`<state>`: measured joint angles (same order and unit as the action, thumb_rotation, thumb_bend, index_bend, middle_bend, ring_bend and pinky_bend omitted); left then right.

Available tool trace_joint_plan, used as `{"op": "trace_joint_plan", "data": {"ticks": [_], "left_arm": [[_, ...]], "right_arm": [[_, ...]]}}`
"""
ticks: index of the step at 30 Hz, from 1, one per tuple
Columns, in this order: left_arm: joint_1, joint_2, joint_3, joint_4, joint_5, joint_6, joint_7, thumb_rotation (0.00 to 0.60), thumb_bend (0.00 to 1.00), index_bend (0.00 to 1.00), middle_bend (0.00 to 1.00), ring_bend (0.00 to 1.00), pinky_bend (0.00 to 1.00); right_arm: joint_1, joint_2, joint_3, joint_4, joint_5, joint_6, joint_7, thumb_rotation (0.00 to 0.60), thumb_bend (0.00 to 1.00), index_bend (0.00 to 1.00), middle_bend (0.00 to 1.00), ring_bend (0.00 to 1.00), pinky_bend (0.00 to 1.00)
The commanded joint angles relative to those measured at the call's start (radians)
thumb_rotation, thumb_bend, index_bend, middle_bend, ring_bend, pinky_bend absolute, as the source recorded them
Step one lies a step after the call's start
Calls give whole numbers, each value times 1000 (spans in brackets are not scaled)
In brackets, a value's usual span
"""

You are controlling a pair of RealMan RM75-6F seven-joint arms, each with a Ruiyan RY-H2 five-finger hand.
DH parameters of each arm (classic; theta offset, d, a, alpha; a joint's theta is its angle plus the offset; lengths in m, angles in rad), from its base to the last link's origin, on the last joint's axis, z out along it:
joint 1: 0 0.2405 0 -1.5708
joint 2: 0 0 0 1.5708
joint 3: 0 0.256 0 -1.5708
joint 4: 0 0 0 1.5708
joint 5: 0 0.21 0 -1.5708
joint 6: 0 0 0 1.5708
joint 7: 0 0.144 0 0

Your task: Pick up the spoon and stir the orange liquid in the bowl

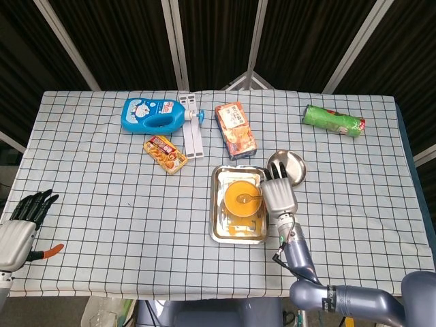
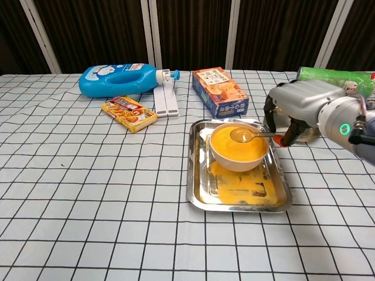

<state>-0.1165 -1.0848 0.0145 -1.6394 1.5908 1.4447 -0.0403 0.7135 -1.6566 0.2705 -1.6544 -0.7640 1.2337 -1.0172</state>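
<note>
One spoon [image 2: 246,135], one bowl [image 2: 238,147], two boxes [image 2: 220,91].

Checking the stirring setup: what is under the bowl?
The bowl of orange liquid stands in a metal tray. Orange spill shows on the tray floor in front of it; the floor directly beneath is covered. The right robot hand holds the spoon over it.
</note>
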Motion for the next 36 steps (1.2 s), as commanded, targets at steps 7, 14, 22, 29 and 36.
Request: {"op": "trace_joint_plan", "data": {"ticks": [7,14,22,29,36], "left_arm": [[-3,-4,-1,1,-3,-1,4,600,0,0,0,0,0],[-3,-3,0,2,-2,1,3,600,0,0,0,0,0],[-4,-3,1,0,-6,-2,2,600,0,0,0,0,0],[-5,-6,-2,0,-8,0,2,600,0,0,0,0,0],[-5,-9,-3,0,-12,-1,14,600,0,0,0,0,0]], "right_arm": [[15,-8,-14,-22,-9,44,10,600,475,455,207,0,17],[17,6,-27,-41,-5,69,10,600,475,429,207,0,17],[11,66,-54,-99,23,47,9,600,588,214,109,0,0],[0,80,-98,-112,30,30,27,600,724,199,81,0,0],[-14,62,-132,-86,44,27,49,600,724,259,81,0,0]]}}
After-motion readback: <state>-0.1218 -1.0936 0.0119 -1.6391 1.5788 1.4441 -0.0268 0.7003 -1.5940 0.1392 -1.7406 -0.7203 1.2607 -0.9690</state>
